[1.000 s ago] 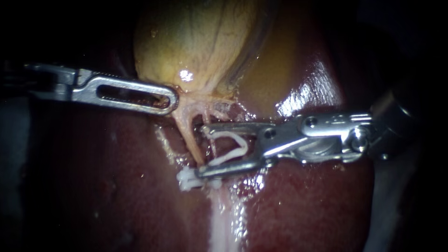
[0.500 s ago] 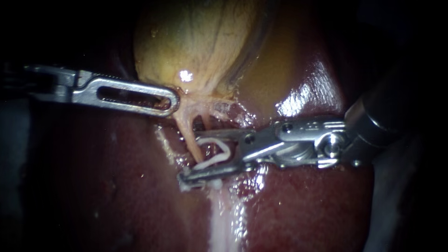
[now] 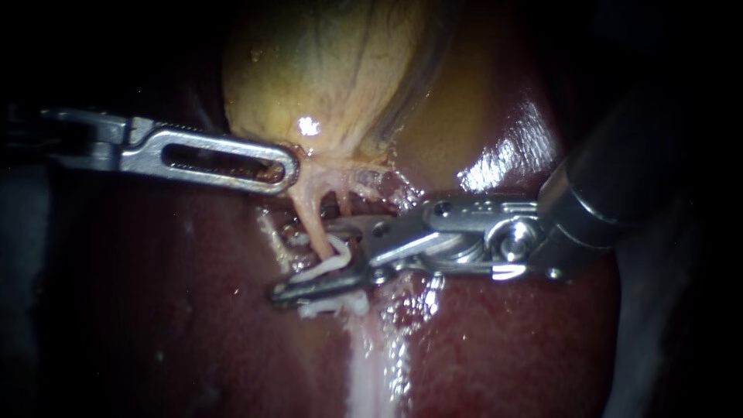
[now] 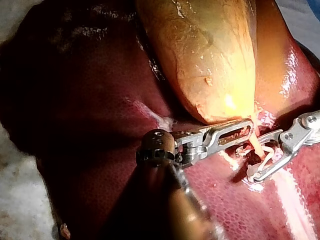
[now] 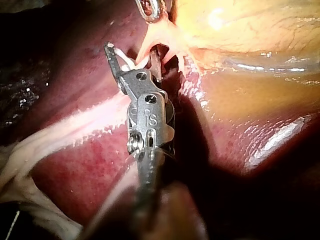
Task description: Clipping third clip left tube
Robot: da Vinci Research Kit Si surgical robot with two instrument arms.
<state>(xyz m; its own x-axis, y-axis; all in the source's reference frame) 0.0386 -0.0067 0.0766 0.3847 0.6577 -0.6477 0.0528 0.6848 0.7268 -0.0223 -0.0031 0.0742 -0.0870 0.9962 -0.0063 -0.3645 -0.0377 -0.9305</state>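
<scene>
While the left instrument (image 3: pixel 288 169) lay nearly level, shaft in from the left, its end effector was clamped on the gallbladder (image 3: pixel 325 70) at the neck, slotted jaws together on the tissue. Right instrument (image 3: pixel 303 262) came in from the right. Its shaft sloped down to the wrist, which was bent so the end effector ran nearly level just below the gallbladder neck. Its jaws stood open with a wide gap between them, both bearing on a white clip (image 3: pixel 331 265), so they were gripping it.

Left tube (image 3: pixel 313 224) ran from the gallbladder neck out over the liver (image 3: pixel 503 348), long axis slightly slanted, and passed between the right jaws. Clip sat across that tube, near the gallbladder neck. Its long axis followed the jaws, roughly crosswise to the tube, open end pointing away from the right shaft. Other white clips (image 3: pixel 334 306) showed just beyond it, farther from the gallbladder; count unclear.
</scene>
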